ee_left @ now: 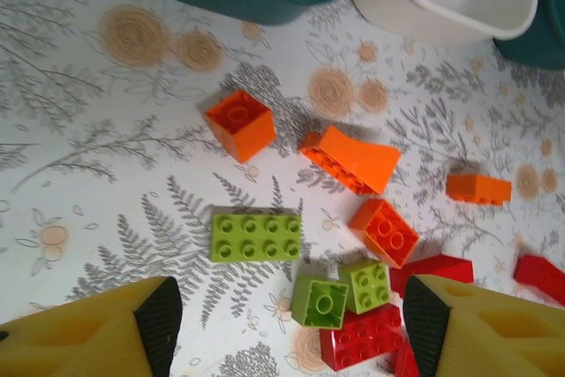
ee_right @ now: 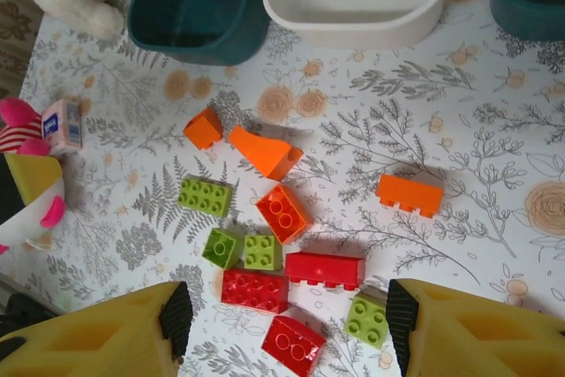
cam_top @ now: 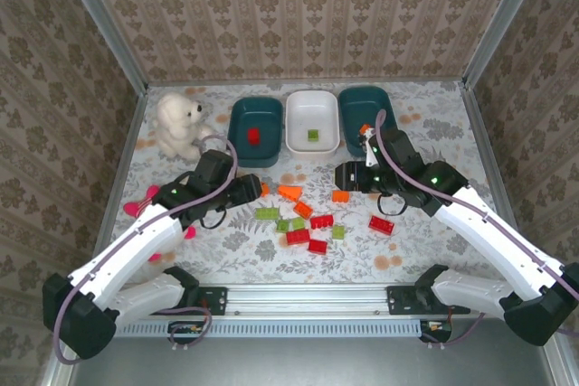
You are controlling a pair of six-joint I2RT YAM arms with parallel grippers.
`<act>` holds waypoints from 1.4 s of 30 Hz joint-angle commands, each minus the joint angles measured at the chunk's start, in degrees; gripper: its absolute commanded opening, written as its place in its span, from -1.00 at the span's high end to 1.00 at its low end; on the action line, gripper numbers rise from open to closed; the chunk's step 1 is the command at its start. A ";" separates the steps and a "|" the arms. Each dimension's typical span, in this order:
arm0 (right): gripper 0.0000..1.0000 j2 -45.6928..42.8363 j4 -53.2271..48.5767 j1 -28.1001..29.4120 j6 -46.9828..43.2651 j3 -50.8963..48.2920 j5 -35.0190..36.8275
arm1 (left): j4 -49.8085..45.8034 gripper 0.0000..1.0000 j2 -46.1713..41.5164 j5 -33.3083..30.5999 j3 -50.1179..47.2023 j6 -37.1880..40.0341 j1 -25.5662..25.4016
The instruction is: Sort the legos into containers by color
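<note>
Red, orange and light green legos lie scattered mid-table, among them a green brick (cam_top: 266, 213), a red brick (cam_top: 298, 237) and an orange brick (cam_top: 289, 192). At the back stand three containers: a teal tub (cam_top: 238, 146) holding a red brick (cam_top: 254, 136), a white tub (cam_top: 296, 133) holding a green brick (cam_top: 313, 136), and another teal tub (cam_top: 355, 101). My left gripper (ee_left: 294, 324) hangs open beside the small orange brick at the left. My right gripper (ee_right: 289, 315) is open near the right-hand orange brick, holding nothing.
A white plush bear (cam_top: 178, 124) sits at the back left beside the teal tub. A pink toy (cam_top: 136, 207) lies under my left arm. Patterned walls close in three sides, and a metal rail (cam_top: 308, 300) runs along the near edge.
</note>
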 commanded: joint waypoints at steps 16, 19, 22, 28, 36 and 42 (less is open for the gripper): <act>-0.33 -10.04 -18.70 -1.32 9.65 12.31 19.40 | 6.60 -0.45 41.67 10.25 30.58 38.67 -27.57; -0.44 -12.21 -20.16 -1.95 10.58 15.46 19.92 | 7.46 -0.49 48.69 11.07 36.09 41.77 -29.98; -0.49 -13.39 -20.95 -2.21 10.94 17.65 19.21 | 8.84 -0.55 53.94 10.65 40.52 44.03 -31.94; -0.51 -15.42 -23.61 -2.22 11.82 18.54 18.74 | 9.16 -0.75 62.72 6.32 48.23 48.54 -34.57; -0.52 -17.25 -26.53 -2.42 11.21 19.60 18.94 | 12.79 -0.85 69.68 0.93 53.18 53.03 -36.13; -0.53 -17.04 -27.25 -2.49 10.77 19.59 17.88 | 13.28 -0.85 73.46 -0.52 55.88 55.06 -36.39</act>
